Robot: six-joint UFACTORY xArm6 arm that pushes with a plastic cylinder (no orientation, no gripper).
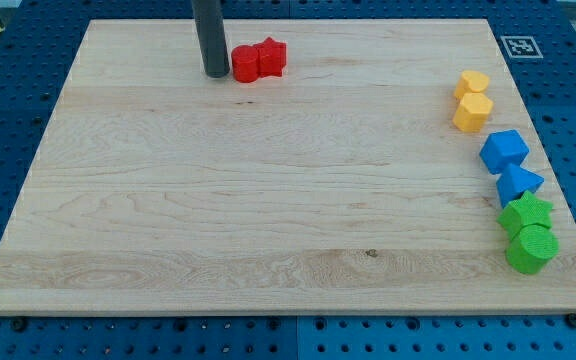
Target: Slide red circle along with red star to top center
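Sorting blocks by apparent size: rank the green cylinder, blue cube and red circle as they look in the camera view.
1. Green cylinder and blue cube: they look about alike, so no ranking between them.
2. Red circle: smallest.
The red circle lies farther up the board, so distance from the camera may shrink it.

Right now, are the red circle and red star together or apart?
Together: the red circle touches the red star, with my tip at the circle's left.

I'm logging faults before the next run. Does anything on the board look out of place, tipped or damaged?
Nothing stands out. The red circle and red star sit together near the view's top, my tip just left of the circle. The other blocks line the right edge, undamaged.
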